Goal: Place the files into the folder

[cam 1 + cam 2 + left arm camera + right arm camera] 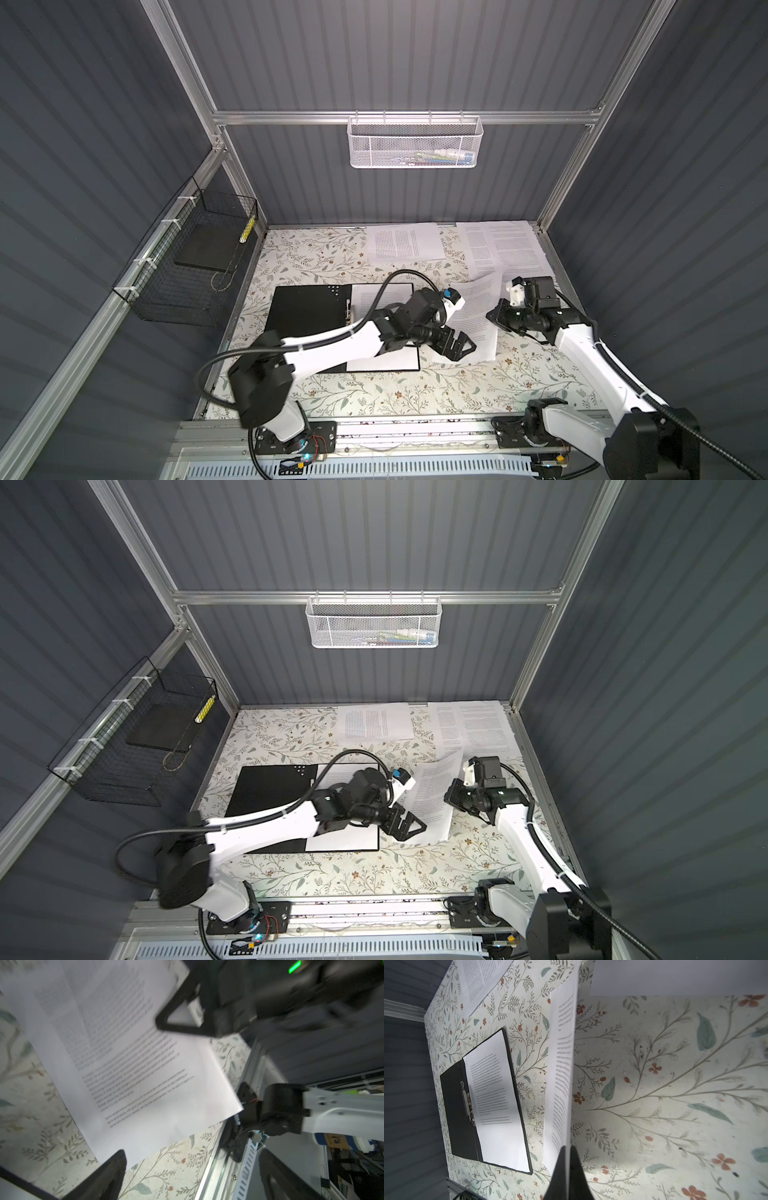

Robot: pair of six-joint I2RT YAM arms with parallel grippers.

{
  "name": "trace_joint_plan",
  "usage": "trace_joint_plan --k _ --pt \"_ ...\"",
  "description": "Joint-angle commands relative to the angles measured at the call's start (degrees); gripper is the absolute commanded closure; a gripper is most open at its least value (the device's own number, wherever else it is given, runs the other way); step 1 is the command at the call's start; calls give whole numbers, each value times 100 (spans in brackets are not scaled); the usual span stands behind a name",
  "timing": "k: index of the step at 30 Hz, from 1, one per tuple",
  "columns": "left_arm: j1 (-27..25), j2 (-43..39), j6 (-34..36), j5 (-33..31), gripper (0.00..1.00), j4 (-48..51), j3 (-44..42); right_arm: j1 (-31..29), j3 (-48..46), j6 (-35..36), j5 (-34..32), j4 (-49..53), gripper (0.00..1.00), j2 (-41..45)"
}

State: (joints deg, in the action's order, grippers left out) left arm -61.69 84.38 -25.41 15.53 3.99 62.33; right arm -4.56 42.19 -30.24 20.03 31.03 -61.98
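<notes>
on the open folder [307, 316], one filed sheet [497, 1095] shows. right gripper [567, 1155] jaws clamp a lifted sheet [473, 307] just beside the folder; left gripper [460, 345] jaws stand wide, empty, over it. more sheets [405, 243] lie beyond the folder, unfiled. stack counts cannot be read; the left arm [328, 351] covers part of the folder.

One folder [307, 311], two wire baskets [415, 143], at least five sheets [405, 243].
</notes>
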Motion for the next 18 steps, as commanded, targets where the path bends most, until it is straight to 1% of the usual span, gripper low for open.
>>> trace_joint_plan --k 1,5,9,12,13,16,18 --pt "-10 -1052 338 -1074 0 -390 -700 -57 228 -98 -314 309 100 119" --pt "-10 -2316 937 -2267 0 -171 -1453 -345 506 -206 -566 437 100 159" --pt "-10 -3439 1420 -3280 0 596 -1869 -857 992 -333 -844 499 100 6" --pt "-10 -4047 1599 -3801 0 1244 -2006 -1249 1404 -473 -935 453 100 -177" --pt "-10 -4234 1617 -3933 0 1440 -2022 -1389 1555 -514 -944 407 100 -419" --pt "-10 -4585 1649 -4260 0 1830 -2097 -1854 2082 -628 -1063 306 100 -814" --pt "-10 -4682 1614 -4663 0 1904 -2239 -2171 2449 -717 -1063 175 100 -1120"
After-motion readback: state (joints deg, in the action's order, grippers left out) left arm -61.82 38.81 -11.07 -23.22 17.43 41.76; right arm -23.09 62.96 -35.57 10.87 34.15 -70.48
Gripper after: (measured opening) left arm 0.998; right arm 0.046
